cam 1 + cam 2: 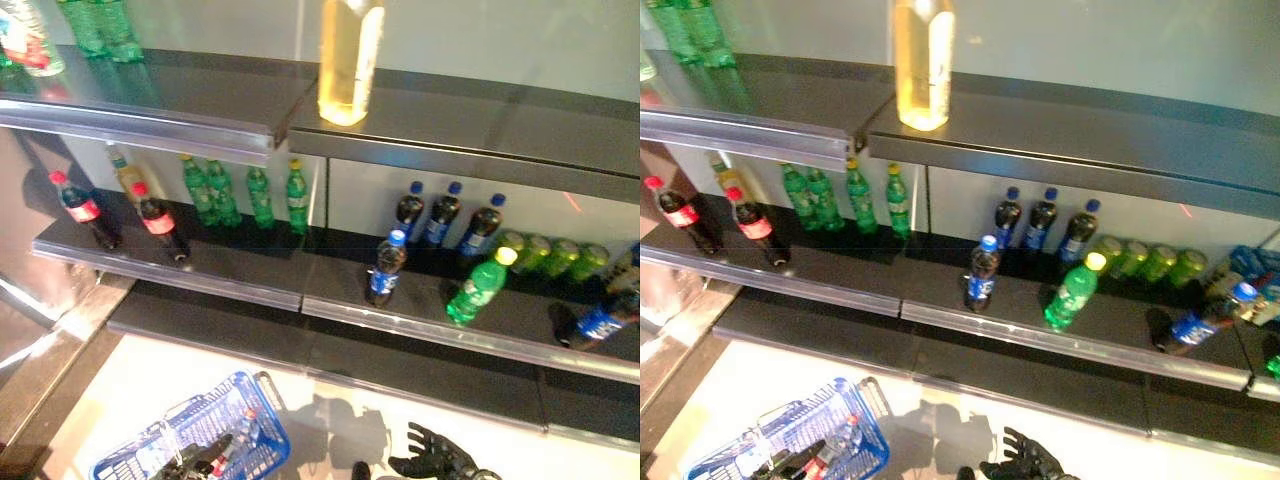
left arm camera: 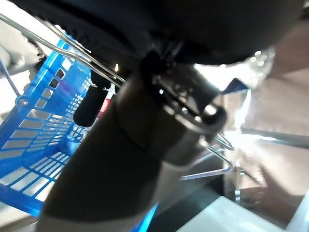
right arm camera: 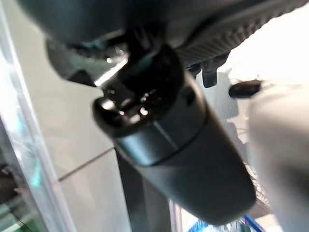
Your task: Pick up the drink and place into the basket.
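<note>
The blue basket (image 1: pixel 230 425) hangs low at the left in front of the shelves. My left hand (image 1: pixel 197 460) is shut on its thin wire handles (image 2: pixel 72 46). A drink with a red label (image 1: pixel 825 452) lies inside the basket and also shows in the left wrist view (image 2: pixel 104 103). My right hand (image 1: pixel 436 460) is low, to the right of the basket, open with its fingers spread and holding nothing. On the middle shelf (image 1: pixel 330 300) stand a dark bottle with a blue cap (image 1: pixel 386 268) near the front edge and a tilted green bottle with a yellow cap (image 1: pixel 478 287).
The middle shelf also holds cola bottles (image 1: pixel 158 222) at the left, green bottles (image 1: pixel 250 192), dark blue-capped bottles (image 1: pixel 440 215) at the back, green cans (image 1: pixel 548 256) and a tilted bottle (image 1: pixel 598 322) at the right. A tall yellow bottle (image 1: pixel 350 60) stands on the upper shelf.
</note>
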Controlling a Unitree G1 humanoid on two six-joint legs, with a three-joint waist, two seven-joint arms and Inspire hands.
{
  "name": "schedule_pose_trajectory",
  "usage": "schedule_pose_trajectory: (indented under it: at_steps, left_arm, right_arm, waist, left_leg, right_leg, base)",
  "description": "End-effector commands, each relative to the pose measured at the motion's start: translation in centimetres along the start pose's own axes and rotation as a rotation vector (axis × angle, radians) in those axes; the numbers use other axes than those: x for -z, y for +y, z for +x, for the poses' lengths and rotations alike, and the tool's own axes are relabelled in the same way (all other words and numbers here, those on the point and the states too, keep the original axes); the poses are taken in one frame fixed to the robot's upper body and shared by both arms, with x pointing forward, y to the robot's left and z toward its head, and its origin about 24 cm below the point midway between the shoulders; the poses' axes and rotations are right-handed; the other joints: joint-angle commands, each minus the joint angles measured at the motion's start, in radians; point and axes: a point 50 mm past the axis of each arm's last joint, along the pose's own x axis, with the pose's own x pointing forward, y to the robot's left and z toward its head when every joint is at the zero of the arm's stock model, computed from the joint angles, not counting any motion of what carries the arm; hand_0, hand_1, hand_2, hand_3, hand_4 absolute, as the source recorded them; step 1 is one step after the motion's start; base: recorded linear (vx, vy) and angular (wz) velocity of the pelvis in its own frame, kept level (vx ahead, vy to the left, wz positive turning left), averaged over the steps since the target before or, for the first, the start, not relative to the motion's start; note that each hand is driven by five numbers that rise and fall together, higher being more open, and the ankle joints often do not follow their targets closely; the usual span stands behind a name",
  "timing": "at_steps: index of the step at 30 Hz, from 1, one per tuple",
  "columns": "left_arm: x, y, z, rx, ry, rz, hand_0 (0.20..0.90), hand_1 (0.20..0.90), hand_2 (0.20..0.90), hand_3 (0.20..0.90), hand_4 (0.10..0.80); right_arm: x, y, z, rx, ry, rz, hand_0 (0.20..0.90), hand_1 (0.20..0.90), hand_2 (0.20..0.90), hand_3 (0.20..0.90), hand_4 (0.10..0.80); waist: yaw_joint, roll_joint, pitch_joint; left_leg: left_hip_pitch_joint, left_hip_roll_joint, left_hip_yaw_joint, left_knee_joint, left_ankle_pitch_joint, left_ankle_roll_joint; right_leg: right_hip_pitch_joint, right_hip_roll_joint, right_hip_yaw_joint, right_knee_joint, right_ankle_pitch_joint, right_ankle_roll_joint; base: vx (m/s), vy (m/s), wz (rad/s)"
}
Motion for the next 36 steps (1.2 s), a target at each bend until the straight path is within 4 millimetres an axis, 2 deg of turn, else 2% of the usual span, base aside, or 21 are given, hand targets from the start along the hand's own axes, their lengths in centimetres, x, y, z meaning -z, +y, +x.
schedule_pose_trajectory:
  at_steps: [1, 3, 5, 7, 9, 12, 14, 16, 17, 18, 19, 20, 22, 23, 25, 28, 30, 32, 33, 34, 36]
  left_arm:
    - [-2.4, -1.9, -0.2, 0.065, -0.123, -0.123, 0.300, 0.300, 0.300, 0.200, 0.100]
    - [-2.1, -1.5, -0.1, 0.052, -0.100, -0.142, 0.300, 0.300, 0.300, 0.200, 0.100]
    - [-1.9, -0.4, 0.1, 0.029, -0.086, -0.155, 0.300, 0.300, 0.300, 0.200, 0.100]
    - [-2.2, 0.0, 0.4, 0.008, -0.105, -0.112, 0.300, 0.300, 0.300, 0.200, 0.100]
    - [-3.0, -0.3, 0.6, -0.008, -0.108, -0.121, 0.300, 0.300, 0.300, 0.200, 0.100]
    - [-3.7, -0.5, 0.8, -0.004, -0.109, -0.106, 0.300, 0.300, 0.300, 0.200, 0.100]
    - [-4.1, -1.2, 0.8, 0.016, -0.126, -0.082, 0.300, 0.300, 0.300, 0.200, 0.100]
    - [-4.2, -1.5, 0.9, 0.019, -0.133, -0.065, 0.300, 0.300, 0.300, 0.200, 0.100]
    - [-4.2, -1.3, 0.9, 0.013, -0.133, -0.065, 0.300, 0.300, 0.300, 0.200, 0.100]
    - [-4.1, -0.7, 1.0, -0.010, -0.125, -0.072, 0.300, 0.300, 0.300, 0.200, 0.100]
    - [-4.1, -0.4, 1.1, -0.020, -0.122, -0.079, 0.300, 0.300, 0.300, 0.200, 0.100]
    - [-4.2, 0.2, 1.2, -0.036, -0.115, -0.090, 0.300, 0.300, 0.300, 0.200, 0.100]
    - [-4.3, 0.6, 1.2, -0.046, -0.115, -0.092, 0.300, 0.300, 0.300, 0.200, 0.100]
    - [-4.4, 0.9, 1.2, -0.059, -0.116, -0.091, 0.300, 0.300, 0.300, 0.200, 0.100]
    - [-4.1, 1.2, 1.2, -0.078, -0.114, -0.090, 0.300, 0.300, 0.300, 0.200, 0.100]
    - [-3.6, 1.3, 1.1, -0.093, -0.107, -0.109, 0.300, 0.300, 0.300, 0.200, 0.100]
    - [-2.7, 1.2, 0.9, -0.082, -0.078, -0.122, 0.300, 0.300, 0.300, 0.200, 0.100]
    - [-2.4, 0.8, 0.9, -0.070, -0.064, -0.126, 0.300, 0.300, 0.300, 0.200, 0.100]
    - [-2.2, 0.4, 0.8, -0.053, -0.053, -0.116, 0.300, 0.300, 0.300, 0.200, 0.100]
    - [-2.1, 0.1, 0.8, -0.043, -0.048, -0.108, 0.300, 0.300, 0.300, 0.200, 0.100]
    - [-0.9, 0.0, 0.4, -0.037, -0.019, -0.102, 0.300, 0.300, 0.300, 0.200, 0.100]
  right_arm:
    - [-3.1, 0.7, 1.1, -0.007, -0.098, -0.021, 0.900, 0.900, 0.900, 0.900, 0.800]
    - [-3.2, 0.8, 1.2, 0.009, -0.098, -0.006, 0.900, 0.900, 0.900, 0.900, 0.800]
    - [-3.5, 1.4, 1.5, 0.009, -0.104, 0.000, 0.900, 0.900, 0.900, 0.900, 0.800]
    - [-3.5, 2.2, 1.8, 0.021, -0.098, 0.028, 0.900, 0.900, 0.900, 0.900, 0.800]
    - [-3.4, 3.0, 2.1, 0.011, -0.089, 0.024, 0.900, 0.900, 0.900, 0.900, 0.800]
    - [-3.2, 3.3, 2.1, 0.005, -0.083, 0.013, 0.900, 0.900, 0.900, 0.900, 0.800]
    - [-3.1, 3.3, 2.3, 0.019, -0.075, 0.044, 0.900, 0.900, 0.900, 0.900, 0.800]
    - [-3.0, 3.4, 2.5, 0.033, -0.077, 0.081, 0.900, 0.900, 0.900, 0.900, 0.800]
    - [-3.0, 3.4, 2.6, 0.035, -0.075, 0.084, 0.900, 0.900, 0.900, 0.900, 0.800]
    - [-2.7, 3.7, 2.7, 0.034, -0.060, 0.081, 0.900, 0.900, 0.900, 0.900, 0.800]
    - [-2.6, 3.8, 2.8, 0.033, -0.052, 0.077, 0.900, 0.900, 0.900, 0.900, 0.800]
    - [-2.4, 3.9, 2.8, 0.032, -0.040, 0.068, 0.900, 0.900, 0.900, 0.900, 0.800]
    - [-2.6, 4.0, 2.9, 0.028, -0.037, 0.062, 0.900, 0.900, 0.900, 0.900, 0.800]
    - [-2.7, 4.1, 3.0, 0.017, -0.037, 0.067, 0.900, 0.900, 0.900, 0.900, 0.800]
    - [-2.8, 4.2, 3.0, 0.003, -0.029, 0.068, 0.900, 0.900, 0.900, 0.900, 0.800]
    - [-2.7, 4.2, 3.0, -0.024, -0.009, 0.016, 0.900, 0.900, 0.900, 0.900, 0.800]
    - [-2.4, 3.5, 2.7, -0.008, 0.010, 0.005, 0.900, 0.900, 0.900, 0.900, 0.800]
    - [-2.4, 3.1, 2.6, 0.010, 0.003, 0.015, 0.900, 0.900, 0.900, 0.900, 0.800]
    - [-2.3, 2.7, 2.6, 0.025, -0.005, 0.027, 0.900, 0.900, 0.900, 0.900, 0.800]
    - [-2.4, 2.5, 2.6, 0.031, -0.009, 0.030, 0.900, 0.900, 0.900, 0.900, 0.800]
    - [-2.8, 1.9, 2.7, 0.036, -0.008, 0.002, 0.900, 0.900, 0.900, 0.900, 0.800]
  waist:
    - [0.007, 0.007, -0.013]
    - [0.009, 0.024, -0.018]
    - [0.003, 0.040, -0.022]
    - [-0.018, 0.045, -0.017]
    - [-0.040, 0.052, -0.001]
    - [-0.051, 0.059, 0.009]
    - [-0.049, 0.064, 0.006]
    - [-0.034, 0.066, -0.004]
    - [-0.032, 0.065, -0.006]
    - [-0.026, 0.061, -0.013]
    - [-0.025, 0.060, -0.011]
    - [-0.023, 0.059, -0.011]
    - [-0.021, 0.059, -0.010]
    - [-0.015, 0.062, -0.014]
    - [-0.011, 0.059, -0.025]
    - [-0.013, 0.039, -0.031]
    - [-0.007, 0.024, -0.020]
    - [-0.005, 0.017, -0.013]
    - [-0.003, 0.014, -0.007]
    - [0.001, 0.012, -0.006]
    - [0.014, 0.032, -0.009]
  left_leg:
    - [-0.091, -0.156, 0.030, 0.064, -0.101, 0.109]
    - [-0.075, -0.184, 0.018, 0.036, -0.100, 0.120]
    - [-0.041, -0.181, -0.014, -0.017, -0.087, 0.134]
    - [-0.016, -0.189, -0.013, -0.047, -0.087, 0.161]
    - [0.016, -0.178, -0.004, -0.066, -0.094, 0.178]
    - [0.040, -0.164, 0.006, -0.080, -0.093, 0.177]
    - [0.046, -0.154, 0.005, -0.092, -0.086, 0.172]
    - [0.049, -0.151, -0.021, -0.106, -0.080, 0.165]
    - [0.050, -0.150, -0.025, -0.104, -0.083, 0.163]
    - [0.057, -0.139, -0.026, -0.096, -0.101, 0.153]
    - [0.065, -0.132, -0.023, -0.093, -0.111, 0.148]
    - [0.076, -0.113, -0.016, -0.092, -0.123, 0.138]
    - [0.087, -0.091, -0.009, -0.095, -0.127, 0.130]
    - [0.092, -0.044, -0.007, -0.100, -0.114, 0.110]
    - [0.083, 0.007, 0.001, -0.102, -0.089, 0.084]
    - [0.053, 0.075, 0.012, -0.073, -0.049, 0.052]
    - [-0.013, 0.124, 0.045, 0.024, 0.056, 0.038]
    - [-0.048, 0.122, 0.073, 0.075, 0.074, 0.040]
    - [-0.077, 0.110, 0.111, 0.128, 0.084, 0.037]
    - [-0.091, 0.089, 0.112, 0.145, 0.075, 0.040]
    - [-0.089, -0.055, 0.091, 0.112, -0.006, 0.071]
  right_leg:
    - [0.067, -0.007, -0.069, 0.029, -0.032, 0.082]
    - [0.056, 0.010, -0.070, 0.066, -0.039, 0.088]
    - [0.023, 0.035, -0.057, 0.162, -0.068, 0.087]
    - [-0.057, 0.054, -0.050, 0.377, -0.035, 0.117]
    - [-0.176, 0.065, -0.036, 0.621, 0.052, 0.176]
    - [-0.233, 0.050, -0.031, 0.702, 0.065, 0.186]
    - [-0.212, -0.004, -0.019, 0.611, 0.080, 0.179]
    - [-0.147, -0.106, -0.007, 0.366, 0.124, 0.166]
    - [-0.137, -0.125, 0.001, 0.317, 0.138, 0.168]
    - [-0.109, -0.182, 0.023, 0.188, 0.180, 0.179]
    - [-0.103, -0.201, 0.027, 0.156, 0.207, 0.188]
    - [-0.106, -0.228, 0.035, 0.130, 0.239, 0.204]
    - [-0.111, -0.237, 0.038, 0.136, 0.248, 0.214]
    - [-0.071, -0.226, 0.010, 0.106, 0.167, 0.212]
    - [-0.028, -0.191, -0.024, 0.093, 0.080, 0.205]
    - [-0.010, -0.126, -0.032, 0.101, 0.012, 0.164]
    - [0.017, -0.094, -0.070, 0.068, 0.004, 0.125]
    - [0.029, -0.088, -0.094, 0.050, 0.007, 0.112]
    - [0.040, -0.087, -0.123, 0.033, 0.008, 0.103]
    - [0.045, -0.089, -0.134, 0.023, 0.011, 0.101]
    - [0.044, -0.071, -0.140, 0.016, 0.009, 0.103]
  base:
    - [0.060, -0.098, -0.47]
    - [0.068, -0.056, -0.10]
    - [0.085, -0.001, 0.14]
    - [0.076, -0.004, -0.11]
    - [0.023, -0.030, -0.27]
    - [0.021, -0.070, -0.01]
    - [0.071, -0.167, 0.08]
    - [0.129, -0.309, 0.13]
    - [0.194, -0.477, 0.13]
    - [0.164, -0.403, 0.11]
    - [0.194, -0.509, 0.06]
    - [0.122, -0.363, 0.05]
    - [0.112, -0.398, -0.08]
    - [0.141, -0.572, -0.12]
    - [0.133, -0.613, -0.07]
    - [0.086, -0.587, 0.04]
    - [0.051, -0.607, -0.09]
    - [0.028, -0.355, -0.02]
    - [0.034, -0.199, 0.27]
    - [0.086, -0.232, 0.37]
    - [0.166, -0.149, 0.15]
